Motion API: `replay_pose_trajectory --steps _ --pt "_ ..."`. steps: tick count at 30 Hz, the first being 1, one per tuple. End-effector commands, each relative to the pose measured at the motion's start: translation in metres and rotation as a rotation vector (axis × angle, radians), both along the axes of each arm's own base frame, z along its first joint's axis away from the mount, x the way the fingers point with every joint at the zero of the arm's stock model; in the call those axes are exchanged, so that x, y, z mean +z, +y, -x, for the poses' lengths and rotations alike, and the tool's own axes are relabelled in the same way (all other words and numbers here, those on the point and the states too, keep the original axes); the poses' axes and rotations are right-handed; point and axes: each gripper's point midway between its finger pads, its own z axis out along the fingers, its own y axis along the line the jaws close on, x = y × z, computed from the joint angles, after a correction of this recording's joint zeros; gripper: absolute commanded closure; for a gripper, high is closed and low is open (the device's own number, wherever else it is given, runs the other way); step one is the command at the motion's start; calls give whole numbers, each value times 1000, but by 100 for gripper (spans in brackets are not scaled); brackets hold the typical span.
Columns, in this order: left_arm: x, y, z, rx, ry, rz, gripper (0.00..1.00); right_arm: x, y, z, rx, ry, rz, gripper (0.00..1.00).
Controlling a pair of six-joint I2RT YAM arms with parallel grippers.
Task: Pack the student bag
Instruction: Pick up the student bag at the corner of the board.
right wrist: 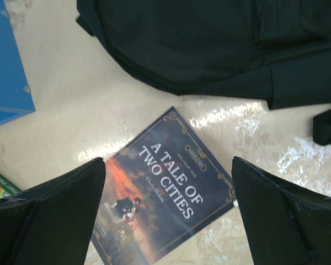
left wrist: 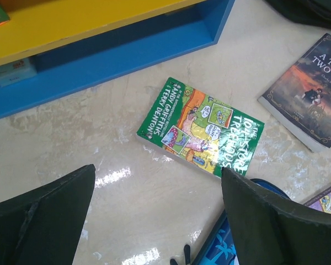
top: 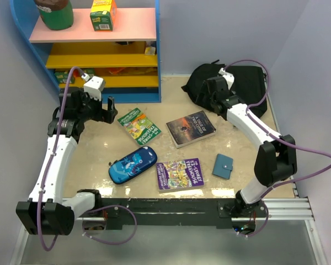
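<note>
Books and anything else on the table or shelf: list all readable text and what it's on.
"A TALE OF TWO CITIES": dark book; the small line beneath is too small to read.
"ANDY GRIFFITHS & TERRY DENTON": green book; its title is hit by glare, only "TREEHOUS" is clear.
"TREEHOUSE": purple book, just legible; the rest is too small.
Carton on the shelf, pencil case: unreadable.

Shelf clutter
Blue shelf unit [top: 158, 55] stands just beyond the left claw [top: 106, 109]; yellow carton [top: 103, 14] and green container [top: 55, 15] sit on its pink top board.
</note>
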Motion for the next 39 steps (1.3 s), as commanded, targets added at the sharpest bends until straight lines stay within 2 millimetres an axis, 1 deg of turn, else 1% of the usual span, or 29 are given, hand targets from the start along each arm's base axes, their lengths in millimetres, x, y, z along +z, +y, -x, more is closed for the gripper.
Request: replay_pose_trajectory --steps 1,3,4,5,6,7,8,9,10,11,13,15,16,17,18,19,20,21,23,25,26,27,28,29,30,31,32,36,39 --pt "1 -6 -10 -10 -16 32 0 13 3 -31 6 -118 25 1" --pt "-2 -8 -13 -12 -10 43 0 15 8 -40 25 -145 30 1" --pt "-4 -9 -14 -18 -4 46 0 6 11 -48 36 -140 47 1" --pt "-8 -10 -18 -21 9 48 0 2 12 -52 40 -132 64 1" --pt "-9 -10 -19 -25 15 50 0 9 16 -62 39 -144 74 1" --pt "-11 -10 -21 -27 20 47 0 4 15 -65 47 -123 116 1" --pt "-11 -10 -23 -29 22 44 0 -12 22 -69 61 -91 148 1" --pt "-11 -9 -26 -32 14 35 0 -7 26 -76 67 -106 165 1" --pt "-12 -9 -27 -35 13 31 0 -9 26 -80 73 -106 201 1" --pt "-14 -9 -30 -37 21 26 0 -16 30 -85 81 -100 215 2" --pt "-14 -9 -33 -48 24 17 0 -20 34 -92 91 -113 228 1" --pt "-19 -10 -35 -52 38 15 0 -28 39 -99 105 -112 235 2" --pt "-21 -10 -35 -55 41 16 0 -30 40 -103 105 -116 237 2" --pt "-22 -11 -36 -60 40 16 0 -25 41 -108 96 -130 235 2" --pt "-21 -11 -37 -61 32 16 0 -37 42 -111 93 -111 247 2" --pt "-23 -11 -37 -61 33 15 0 -41 41 -114 87 -103 256 2" --pt "-23 -11 -38 -59 30 15 0 -36 39 -120 66 -116 267 2" --pt "-22 -11 -38 -61 25 13 0 -43 38 -122 59 -104 281 3" --pt "-23 -10 -39 -63 22 9 0 -42 35 -127 25 -126 302 5" --pt "-24 -10 -41 -66 18 4 0 -46 36 -133 28 -140 321 5" --pt "-25 -10 -41 -67 21 3 0 -42 38 -137 29 -150 325 5" --pt "-25 -10 -42 -69 19 -1 0 -48 36 -139 32 -129 342 5" --pt "-26 -10 -43 -71 22 -2 0 -65 36 -141 35 -96 362 5" --pt "-27 -11 -44 -74 23 -1 0 -62 40 -149 33 -103 361 5" --pt "-28 -10 -44 -75 25 -3 0 -69 40 -148 41 -76 374 5" --pt "-28 -10 -45 -76 26 -4 0 -87 40 -149 45 -44 391 5" --pt "-28 -10 -45 -75 26 -5 0 -83 41 -153 32 -51 393 5" --pt "-29 -7 -48 -63 20 -15 0 -91 30 -155 -28 -40 442 7" --pt "-32 -6 -49 -58 23 -19 0 -94 24 -155 -59 -30 464 11"
